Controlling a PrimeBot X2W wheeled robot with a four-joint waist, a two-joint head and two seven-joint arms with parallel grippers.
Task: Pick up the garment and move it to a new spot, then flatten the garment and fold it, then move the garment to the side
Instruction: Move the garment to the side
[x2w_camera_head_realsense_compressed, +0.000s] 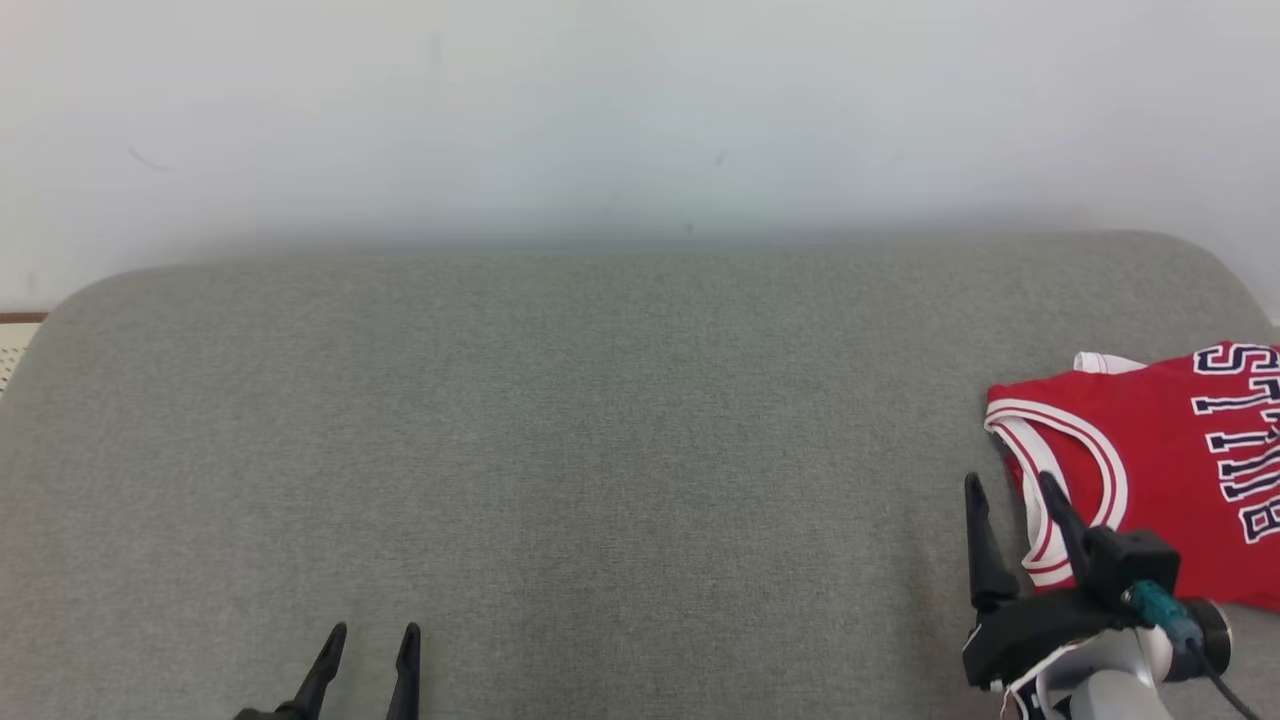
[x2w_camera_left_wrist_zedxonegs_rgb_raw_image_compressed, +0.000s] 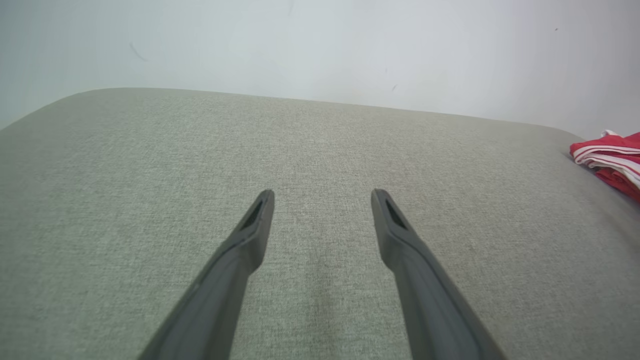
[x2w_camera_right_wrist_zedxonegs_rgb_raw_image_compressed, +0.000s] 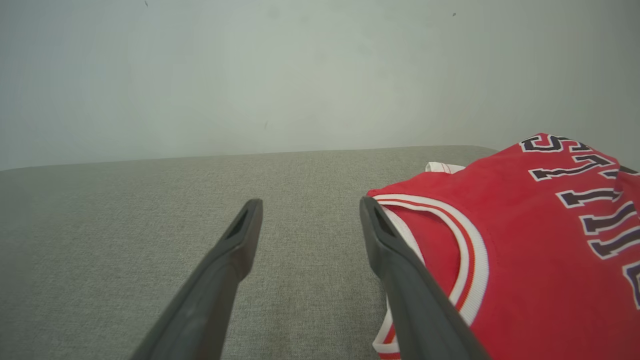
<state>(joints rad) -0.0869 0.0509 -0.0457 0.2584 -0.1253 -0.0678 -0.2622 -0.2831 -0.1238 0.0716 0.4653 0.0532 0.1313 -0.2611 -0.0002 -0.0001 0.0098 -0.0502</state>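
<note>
Garment: red sleeveless jersey (x2w_camera_head_realsense_compressed: 1150, 470) with white trim and dark lettering; lies at 3 o'clock on the grey fabric cushion (x2w_camera_head_realsense_compressed: 600, 450)
Right gripper (x2w_camera_head_realsense_compressed: 1008, 482): at 4 o'clock; jaws apart, empty; one finger over the jersey's white trim
Left gripper (x2w_camera_head_realsense_compressed: 374, 630): at 7 o'clock; jaws apart, empty, above bare cushion

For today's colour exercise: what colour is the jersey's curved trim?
White trim with a red stripe; right wrist view.
</note>
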